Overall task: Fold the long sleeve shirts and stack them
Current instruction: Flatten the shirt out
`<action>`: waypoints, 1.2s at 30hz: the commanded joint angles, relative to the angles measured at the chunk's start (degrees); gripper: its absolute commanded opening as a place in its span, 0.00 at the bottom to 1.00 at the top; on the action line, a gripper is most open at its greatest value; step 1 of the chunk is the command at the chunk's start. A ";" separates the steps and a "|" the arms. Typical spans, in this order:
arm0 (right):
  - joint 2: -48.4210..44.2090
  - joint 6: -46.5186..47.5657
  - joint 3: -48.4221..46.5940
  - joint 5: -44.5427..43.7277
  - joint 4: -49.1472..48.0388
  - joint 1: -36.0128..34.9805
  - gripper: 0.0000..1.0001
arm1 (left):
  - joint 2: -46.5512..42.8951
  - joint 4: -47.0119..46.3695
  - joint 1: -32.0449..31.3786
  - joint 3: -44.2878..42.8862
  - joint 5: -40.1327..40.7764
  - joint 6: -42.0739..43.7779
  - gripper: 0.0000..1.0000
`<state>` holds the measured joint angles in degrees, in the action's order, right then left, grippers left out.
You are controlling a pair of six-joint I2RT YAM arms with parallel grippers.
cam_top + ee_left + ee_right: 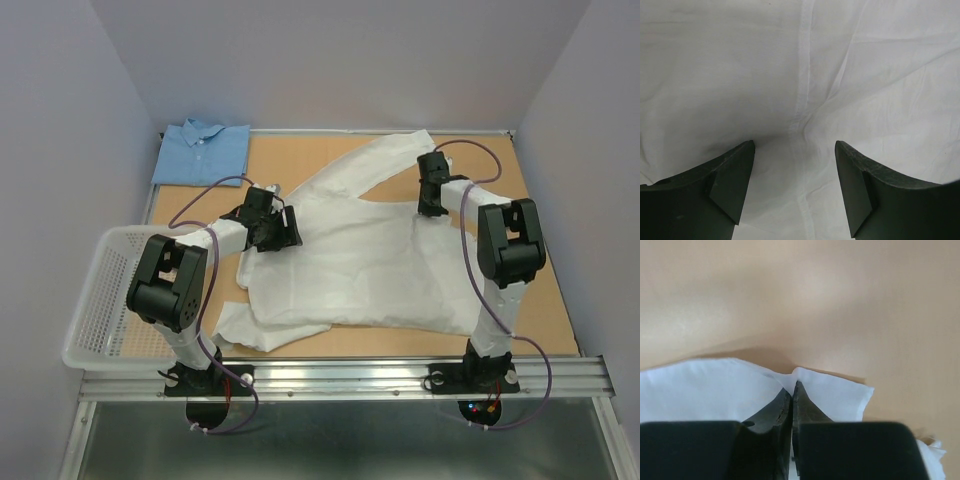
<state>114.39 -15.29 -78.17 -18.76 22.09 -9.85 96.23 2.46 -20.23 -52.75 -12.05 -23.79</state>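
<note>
**White shirt spread out, right fingers nipped on its edge**

Nearest the arm bases, a silver metal rail (350, 378) runs along the front of the tan wooden table top (545, 300). At the near left, a white plastic mesh basket (95, 290) overhangs the table's left edge.

The plain white long-sleeved cloth shirt (350, 270) lies spread and rumpled over the middle of the table. One sleeve lies near the front edge, at the left, and the other reaches towards the far side.

The left gripper (285, 230) is low over the shirt's left part. In the left wrist view its two dark fingers (732, 175) stand wide apart with only white cloth and a stitched seam between them. They hold nothing.

The right gripper (432, 205) is at the shirt's right side, on the far edge of its body. In the right wrist view its fingers (782, 407) are pressed together, pinching a small peak of the white fabric at the cloth's edge. Bare table lies beyond that edge.

In the far left corner, well apart from the white shirt, the light blue collared button-up cloth shirt (205, 152) lies folded into a neat rectangle, collar towards the back wall.
</note>
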 commanded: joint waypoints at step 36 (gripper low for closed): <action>-17.62 -16.70 4.94 15.85 7.29 7.47 0.86 | -4.65 7.39 0.28 -15.17 6.60 2.08 0.87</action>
<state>98.54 -25.21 -80.36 -14.81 32.75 -1.96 91.59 12.40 -20.38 -62.04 -7.84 -22.96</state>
